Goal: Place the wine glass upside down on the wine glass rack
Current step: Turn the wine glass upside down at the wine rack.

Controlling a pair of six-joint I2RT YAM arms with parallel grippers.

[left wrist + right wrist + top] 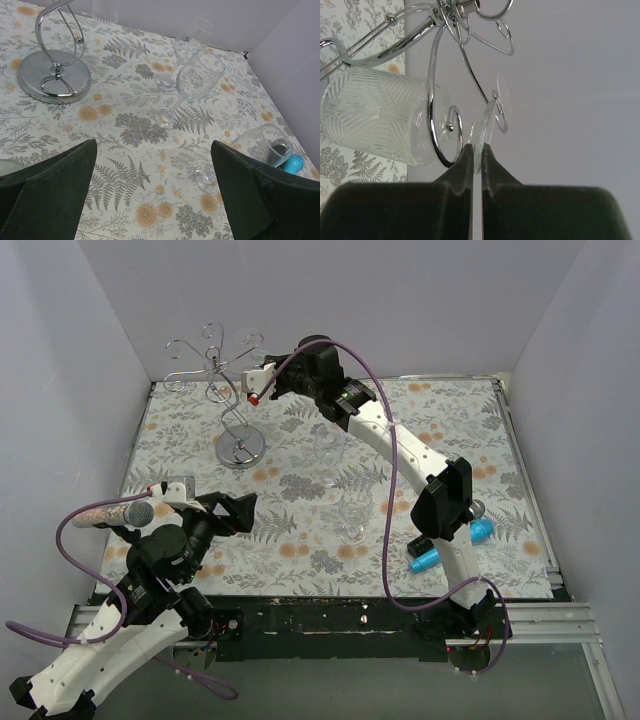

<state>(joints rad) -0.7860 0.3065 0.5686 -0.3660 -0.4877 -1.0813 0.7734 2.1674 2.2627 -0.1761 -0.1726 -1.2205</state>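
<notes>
- Two arms show in the top view. The right gripper [256, 386] is up against the wine glass rack [224, 390] in the upper left of the frame. The left gripper [237, 512] hangs at lower left, spread wide and empty. The wine glass [375, 117] is too faint to pick out here.
- In the left wrist view, the rack's round base [54, 76] sits at upper left. Two spare glasses [192, 82] stand mid-frame on the table [125, 165], and a third glass [260, 142] stands near the right edge. I'd worry that a sideways tug on the rack could tip it over, perhaps onto these.
- In the right wrist view, the right fingers are clamped shut on the rim of the glass's foot, and the stem appears to sit inside one curled arm of the rack.
- The glass's long axis runs left to right across that frame. The bowl points left, toward the patterned table, and the foot points right. I take that to be upside down.
- If the grip lets go before the foot rests on the curl, the glass could slide out and fall. Fingers catching the wire as they back out could drag the rack along.
</notes>
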